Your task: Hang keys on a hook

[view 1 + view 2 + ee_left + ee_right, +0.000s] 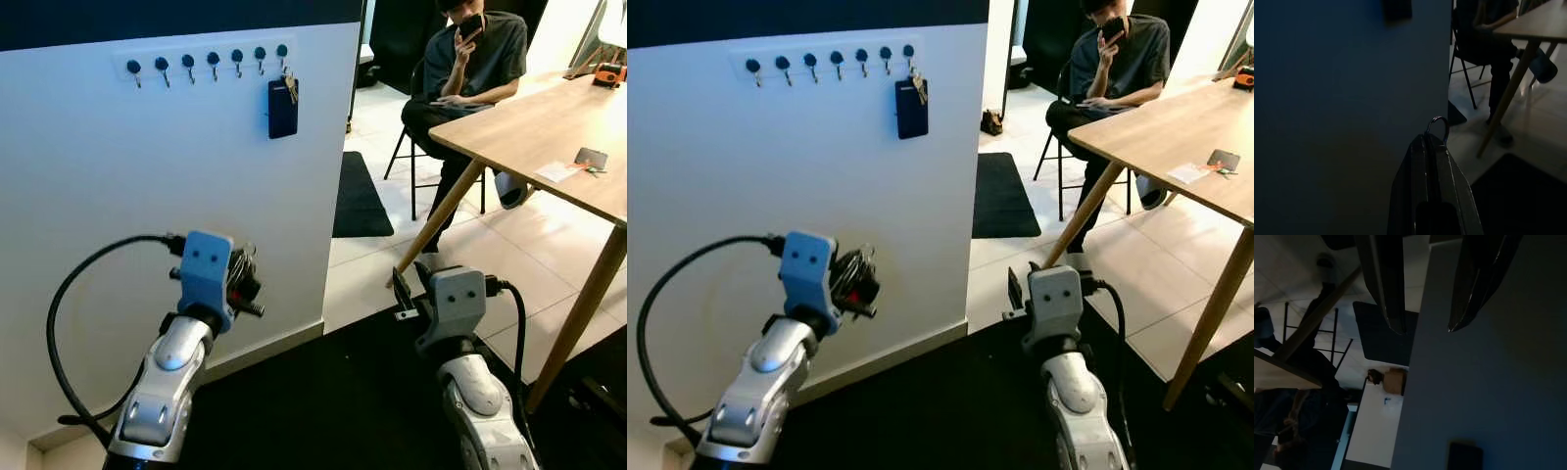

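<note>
A white rack of several dark hooks (206,61) runs along the top of the white wall. On its rightmost hook hangs a dark blue fob with keys (282,106). My left gripper (247,282) is raised low before the wall, well below the rack. It is shut on a bunch of keys (854,279), and a metal key ring (1439,128) sticks out past the fingertips (1422,147). My right gripper (1425,328) is open and holds nothing. It hangs low by the wall's corner, where its black fingers (404,284) show.
A person (470,59) sits on a chair to the right, holding a phone. A wooden table (529,127) with slanted legs stands close on my right and carries small items (588,159). A black mat (358,196) lies on the tiles beyond the wall's corner.
</note>
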Controlling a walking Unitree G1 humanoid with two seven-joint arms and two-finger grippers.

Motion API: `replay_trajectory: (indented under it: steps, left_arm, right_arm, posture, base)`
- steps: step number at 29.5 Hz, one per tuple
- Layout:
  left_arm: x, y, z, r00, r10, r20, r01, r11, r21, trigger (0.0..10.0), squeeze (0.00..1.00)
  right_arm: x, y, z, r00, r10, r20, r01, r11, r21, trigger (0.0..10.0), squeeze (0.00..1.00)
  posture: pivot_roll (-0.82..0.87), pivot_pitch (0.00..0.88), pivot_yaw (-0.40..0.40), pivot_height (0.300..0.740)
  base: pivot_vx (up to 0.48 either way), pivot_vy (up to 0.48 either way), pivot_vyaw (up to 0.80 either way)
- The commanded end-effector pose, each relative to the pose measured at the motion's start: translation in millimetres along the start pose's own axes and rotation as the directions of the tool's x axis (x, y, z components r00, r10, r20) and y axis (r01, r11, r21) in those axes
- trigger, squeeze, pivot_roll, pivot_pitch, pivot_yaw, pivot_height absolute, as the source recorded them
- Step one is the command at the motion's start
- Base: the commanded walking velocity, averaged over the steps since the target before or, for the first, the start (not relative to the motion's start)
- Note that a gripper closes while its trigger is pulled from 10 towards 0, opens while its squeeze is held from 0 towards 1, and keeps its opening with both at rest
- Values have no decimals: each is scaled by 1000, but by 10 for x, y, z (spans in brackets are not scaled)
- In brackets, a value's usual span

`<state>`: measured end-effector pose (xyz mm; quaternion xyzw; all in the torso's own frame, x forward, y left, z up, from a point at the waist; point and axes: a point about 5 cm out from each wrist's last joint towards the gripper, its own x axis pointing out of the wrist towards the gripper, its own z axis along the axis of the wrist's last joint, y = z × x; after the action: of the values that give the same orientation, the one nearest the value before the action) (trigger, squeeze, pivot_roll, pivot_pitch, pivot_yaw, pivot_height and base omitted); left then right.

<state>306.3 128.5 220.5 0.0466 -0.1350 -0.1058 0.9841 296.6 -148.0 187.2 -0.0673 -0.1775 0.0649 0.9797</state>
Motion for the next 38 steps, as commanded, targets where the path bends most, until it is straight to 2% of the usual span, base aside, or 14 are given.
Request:
replay_trajectory:
  steps: [1, 12, 23, 28, 38]
  left_arm:
    - [-21, -133, 150, 998, -29, 49, 30, 1000, -9, 10000, 0]
    - [-53, -380, 157, 998, -44, 42, 45, 999, -12, 10000, 0]
    - [-40, -309, 169, 1000, 1, 21, -1, 999, -32, 10000, 0]
    - [-48, -337, 179, 1000, -5, 31, 6, 1000, -24, 10000, 0]
    - [-55, -358, 184, 1000, -12, 28, 13, 1000, -25, 10000, 0]
  right_arm:
    - [16, 51, 110, 999, 2, 37, -3, 1000, 18, 10000, 0]
    - [-23, 128, 157, 998, -21, 59, 20, 1000, 23, 10000, 0]
    - [-31, 107, 179, 998, -33, 55, 32, 999, 15, 10000, 0]
    - [-37, 117, 167, 998, -32, 49, 32, 999, 15, 10000, 0]
    - [-44, 123, 141, 999, -30, 33, 29, 1000, 10, 10000, 0]
  posture:
    - [-7, 144, 41, 740]
    - [-10, 133, 45, 740]
    - [-6, 144, 49, 740]
    - [-5, 147, 49, 740]
    - [1, 153, 49, 740]
  base:
    - [0, 0, 0]
    - [0, 0, 0]
    - [0, 0, 0]
    - [0, 0, 0]
    - [430, 0, 0]
